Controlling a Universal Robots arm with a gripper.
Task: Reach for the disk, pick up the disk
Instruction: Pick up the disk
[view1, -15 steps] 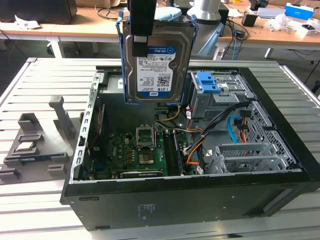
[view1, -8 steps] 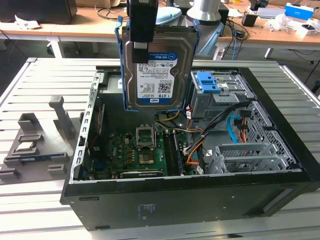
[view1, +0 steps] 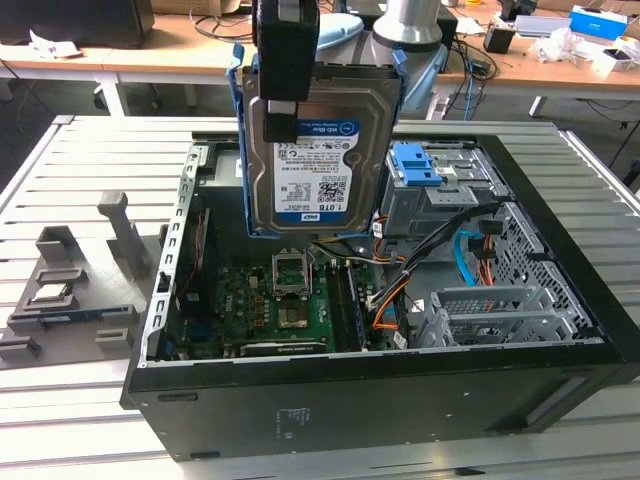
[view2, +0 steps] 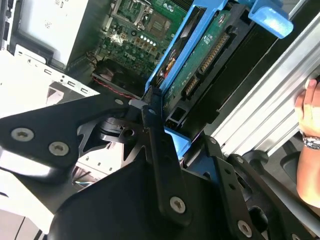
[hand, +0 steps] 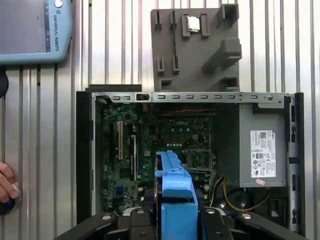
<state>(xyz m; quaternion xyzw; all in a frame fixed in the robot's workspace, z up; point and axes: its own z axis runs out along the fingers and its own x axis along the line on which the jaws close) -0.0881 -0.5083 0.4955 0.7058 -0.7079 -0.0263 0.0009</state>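
Black gripper (view1: 285, 105) hanging from above, fingers pointing down, clamped on the upper edge of the disk (view1: 315, 150) and holding it upright in the air. In the second wrist view, dark linkage arms closing toward the disk's (view2: 200, 65) blue-framed end. In the first wrist view, both fingers (hand: 137, 220) pressed against either side of the blue bracket (hand: 177, 205).

Gripper (hand: 172, 220) clamps disk (hand: 176, 200) above computer case (hand: 85, 155).
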